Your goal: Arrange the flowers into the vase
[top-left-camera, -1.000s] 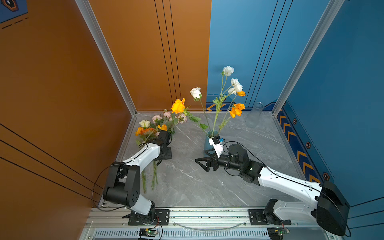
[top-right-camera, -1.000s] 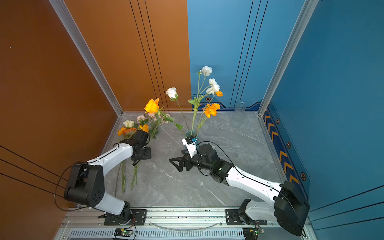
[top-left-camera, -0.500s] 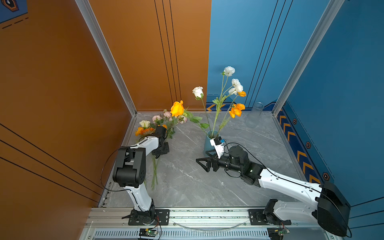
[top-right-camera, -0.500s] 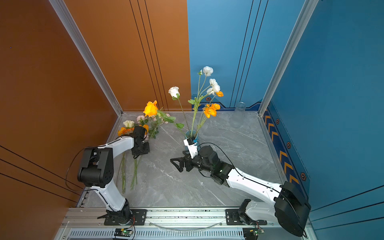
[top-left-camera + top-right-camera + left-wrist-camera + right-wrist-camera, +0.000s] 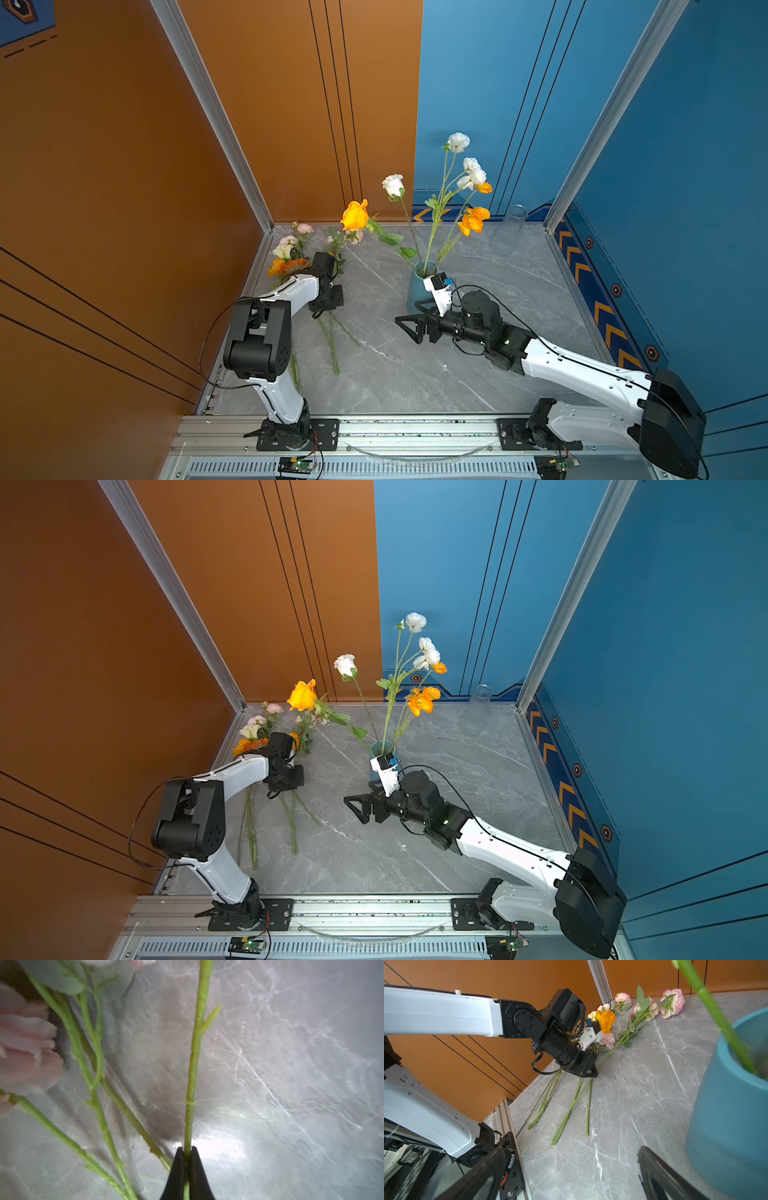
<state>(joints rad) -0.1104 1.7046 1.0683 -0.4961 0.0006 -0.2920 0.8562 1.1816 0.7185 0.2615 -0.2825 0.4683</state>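
Top views both showed a metal rail (image 5: 415,428) along the near edge of the grey marble bench (image 5: 415,374), with both arm bases fixed to it. Just past it, the right arm (image 5: 582,374) stretched low over the bench. The right jaws stood wide apart with nothing between them, pointing left, just in front of the blue vase (image 5: 417,291). From the right wrist view the vase (image 5: 726,1115) sat close beside one jaw.

To the left, several bare stems (image 5: 332,349) lay flat on the bench, cut ends toward the rail. The left arm (image 5: 291,293) bent down over them, and the left jaws were low on the bench among those stems. In the left wrist view the left jaws were pinched tight on one green stem (image 5: 192,1074). It ran straight away from them and out of sight, so its bloom could not be told. Other stems (image 5: 97,1115) and a pale pink bloom (image 5: 25,1053) lay beside it.

Farther back, the loose flowers (image 5: 291,253) had their pink, cream and orange heads bunched in the far left corner. Several flowers stood in the vase: an orange rose (image 5: 354,215) leaning left, a white rose (image 5: 392,185), and white blooms (image 5: 473,170) and orange blooms (image 5: 471,220) standing upright. A clear glass jar (image 5: 509,228) stood apart by the far wall, right of the vase.
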